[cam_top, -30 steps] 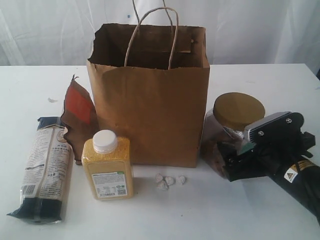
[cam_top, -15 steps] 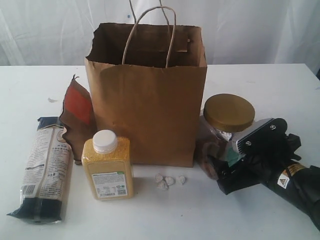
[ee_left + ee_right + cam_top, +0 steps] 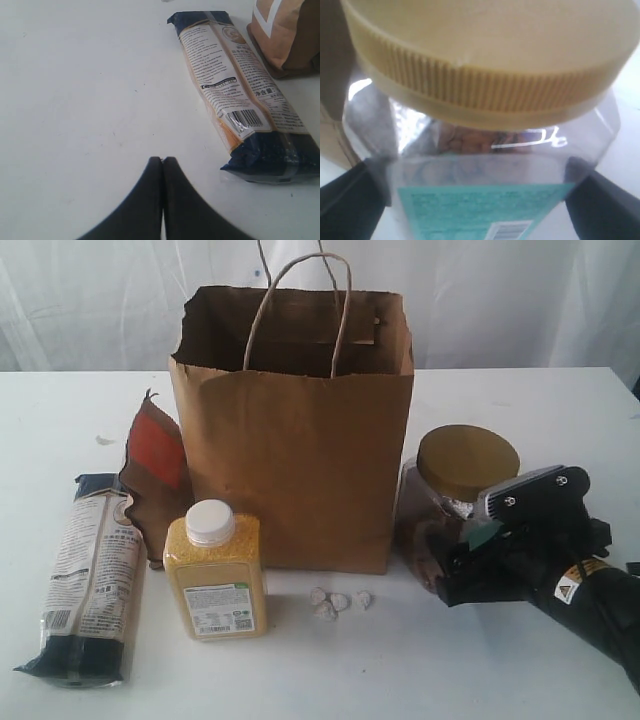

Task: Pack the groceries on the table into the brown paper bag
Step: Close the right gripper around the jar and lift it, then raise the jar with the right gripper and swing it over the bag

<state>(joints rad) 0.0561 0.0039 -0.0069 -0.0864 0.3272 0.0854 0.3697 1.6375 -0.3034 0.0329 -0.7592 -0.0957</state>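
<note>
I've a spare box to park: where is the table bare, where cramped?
Bare: the front strip from the bottle past the white lumps to the right gripper, and the far corner behind the jar, right of the bag. Cramped: left of the bag, with pouch, bottle and noodle packet.

The jar [image 3: 468,462] stands right of the paper bag [image 3: 290,470], pouch [image 3: 155,475] and noodle packet [image 3: 90,575] left, bottle [image 3: 215,575] and lumps [image 3: 338,602] before it.

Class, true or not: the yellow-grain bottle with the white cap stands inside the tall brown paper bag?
No. The yellow-grain bottle with the white cap stands on the white table in front of the tall brown paper bag, as the exterior view shows.
</note>
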